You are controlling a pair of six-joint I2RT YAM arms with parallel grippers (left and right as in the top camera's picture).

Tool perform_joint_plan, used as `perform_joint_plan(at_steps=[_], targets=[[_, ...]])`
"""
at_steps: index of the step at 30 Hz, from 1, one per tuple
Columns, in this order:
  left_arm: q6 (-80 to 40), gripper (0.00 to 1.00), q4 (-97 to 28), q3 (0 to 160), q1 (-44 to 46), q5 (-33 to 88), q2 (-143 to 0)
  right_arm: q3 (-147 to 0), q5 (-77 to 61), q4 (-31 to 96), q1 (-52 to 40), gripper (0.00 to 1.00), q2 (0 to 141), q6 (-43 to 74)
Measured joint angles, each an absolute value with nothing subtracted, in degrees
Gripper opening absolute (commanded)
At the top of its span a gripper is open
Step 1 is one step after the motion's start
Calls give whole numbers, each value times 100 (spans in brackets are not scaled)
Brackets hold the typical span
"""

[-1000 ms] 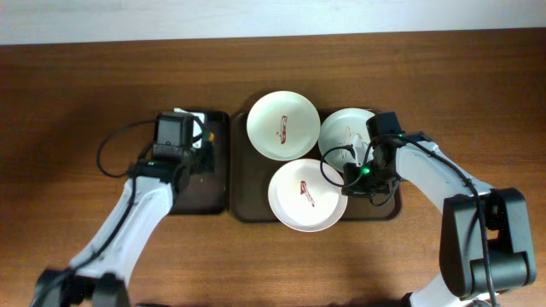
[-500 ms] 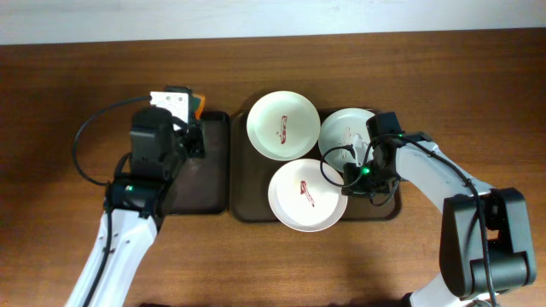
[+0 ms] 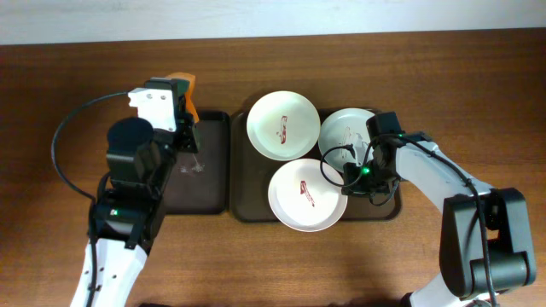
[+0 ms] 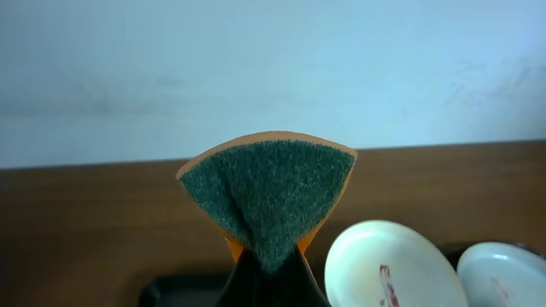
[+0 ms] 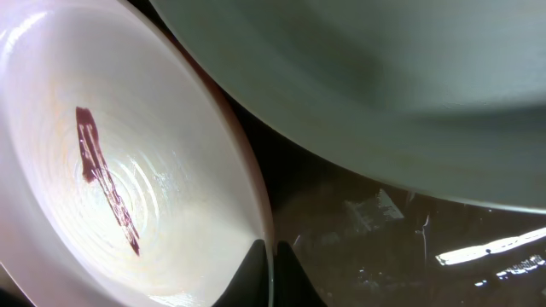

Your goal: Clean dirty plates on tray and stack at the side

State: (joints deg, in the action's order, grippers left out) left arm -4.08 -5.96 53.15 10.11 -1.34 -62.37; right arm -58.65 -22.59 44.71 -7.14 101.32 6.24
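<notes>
Three plates lie on the dark brown tray [image 3: 246, 207]: a white one [image 3: 283, 125] at the back, a pale mint one [image 3: 345, 130] at the back right, and a white one [image 3: 305, 194] at the front. All carry red-brown streaks. My right gripper [image 3: 350, 181] is shut on the right rim of the front white plate [image 5: 102, 170], fingers [image 5: 271, 266] either side of the rim. The mint plate [image 5: 384, 68] lies just beyond. My left gripper [image 3: 181, 109] is shut on an orange sponge [image 3: 186, 86] with a green scouring face [image 4: 269, 192], held in the air over the black tray's back edge.
The narrower black tray [image 3: 205, 175] lies left of the brown tray, with wet marks on it. The left wrist view shows the back white plate [image 4: 384, 266], the mint plate [image 4: 503, 275] and the pale wall behind the table. Cables loop from both arms.
My left arm has lifted the sponge off the black tray and raised it up and back. The right arm and the plates have not moved.
</notes>
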Motion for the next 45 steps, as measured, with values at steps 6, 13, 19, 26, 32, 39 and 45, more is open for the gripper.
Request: perform_joint_plan(at_steps=[6,13,19,26,32,39,45], targets=[[-408,0,-419,5315,1011,-134,-5907,-5865,-2259,4473,-714,4,10132,624],[-408,0,-401,5315,1011,-134,-5680,-5865,-2259,4473,-714,4,10132,624],[-408,0,-296,5315,1011,-134,-5450,-5865,-2259,4473,-714,4,10132,626],[-408,0,-228,5315,1011,-134,-5325,-5865,-2259,4473,-714,4,10132,628],[-408,0,-228,5315,1011,-134,-5325,-5865,-2259,4473,-714,4,10132,626],[-408,0,-283,5315,1011,-134,-5417,-5865,-2259,4473,-714,4,10132,624],[-408,0,-508,5315,1011,-134,-5870,-5865,-2259,4471,-714,4,10132,624]])
